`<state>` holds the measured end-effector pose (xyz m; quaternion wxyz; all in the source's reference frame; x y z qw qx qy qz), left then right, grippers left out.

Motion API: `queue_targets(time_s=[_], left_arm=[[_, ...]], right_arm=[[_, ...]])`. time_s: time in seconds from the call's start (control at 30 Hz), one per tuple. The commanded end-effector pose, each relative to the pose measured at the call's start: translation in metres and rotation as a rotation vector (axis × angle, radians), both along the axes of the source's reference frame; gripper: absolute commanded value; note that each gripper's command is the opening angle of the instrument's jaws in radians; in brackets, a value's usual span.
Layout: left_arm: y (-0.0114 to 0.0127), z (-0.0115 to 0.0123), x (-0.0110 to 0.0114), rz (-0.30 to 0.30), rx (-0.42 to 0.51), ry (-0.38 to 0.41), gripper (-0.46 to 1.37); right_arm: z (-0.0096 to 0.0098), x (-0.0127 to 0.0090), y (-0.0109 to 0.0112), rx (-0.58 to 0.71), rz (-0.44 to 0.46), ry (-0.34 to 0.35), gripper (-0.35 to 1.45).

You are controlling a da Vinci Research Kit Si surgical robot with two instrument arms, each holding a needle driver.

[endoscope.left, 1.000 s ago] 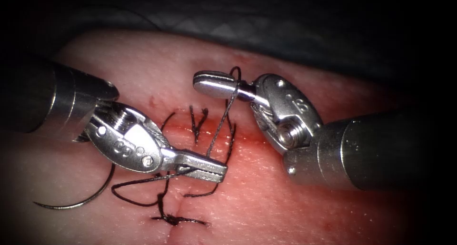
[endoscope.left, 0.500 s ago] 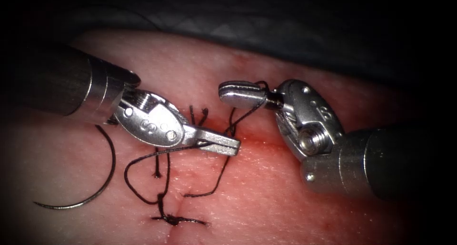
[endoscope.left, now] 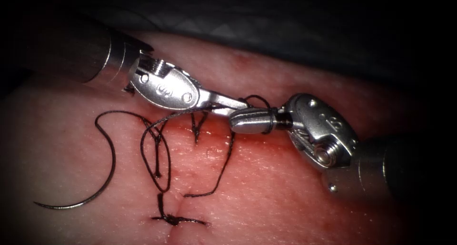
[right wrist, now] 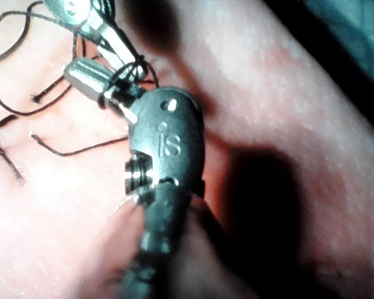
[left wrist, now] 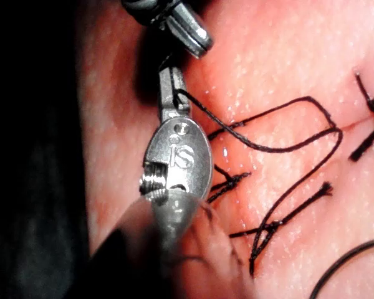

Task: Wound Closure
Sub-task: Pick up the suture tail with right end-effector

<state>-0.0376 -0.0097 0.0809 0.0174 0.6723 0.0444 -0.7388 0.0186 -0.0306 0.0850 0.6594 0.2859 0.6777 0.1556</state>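
Over the preceding second the left tool (endoscope.left: 223,102) had travelled from below the cut to above it, carrying its strand of thread (endoscope.left: 157,150) along, and the right tool (endoscope.left: 245,120) had come down from the upper tissue to meet it. At this moment the two tips lay touching, just above the cut (endoscope.left: 209,128).

The left tool's jaws were together, clamped on the thread close to its tips (the left wrist view (left wrist: 169,93) confirmed the strand leaving the jaws). The right tool's jaws were also together, with a turn of thread wrapped around them near the hinge; whether any thread sat between them could not be determined.

The needle (endoscope.left: 95,178) lay free on the tissue (endoscope.left: 295,197), well left of the cut, held by neither tool and not in the tissue. It had not moved.

A finished knot (endoscope.left: 173,220) sat lower on the cut. The loop on the right tool suggested that a knot throw was being formed.
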Motion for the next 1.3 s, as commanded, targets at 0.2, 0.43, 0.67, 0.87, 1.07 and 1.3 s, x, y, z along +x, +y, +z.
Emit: queue_targets(time_s=[0.2,0.43,0.67,0.87,1.07,1.3], left_arm=[[0.0,0.0,0.0001,0.013,0.002,0.001,-0.35],[0.0003,-0.0002,0.0003,0.019,0.005,-0.002,-0.35],[0.0002,-0.0006,0.0012,0.021,0.012,0.0,-0.35],[-0.0002,-0.0007,0.002,0.022,0.01,0.003,-0.35],[-0.0005,-0.0008,0.0026,0.026,0.009,0.008,-0.35],[-0.0013,-0.0005,0.0027,0.025,0.002,0.014,-0.35]], right_arm=[[0.0001,0.0001,0.0004,-0.101,-0.091,-0.097,0.06],[0.0001,0.0017,0.0001,-0.195,-0.163,-0.171,0.91],[-0.0002,0.0033,-0.0008,-0.237,-0.29,-0.198,0.85],[-0.0002,0.004,-0.0014,-0.265,-0.408,-0.246,0.8],[0.0005,0.0047,-0.0019,-0.287,-0.514,-0.324,0.78],[0.0015,0.0059,-0.0031,-0.294,-0.634,-0.385,0.76]])
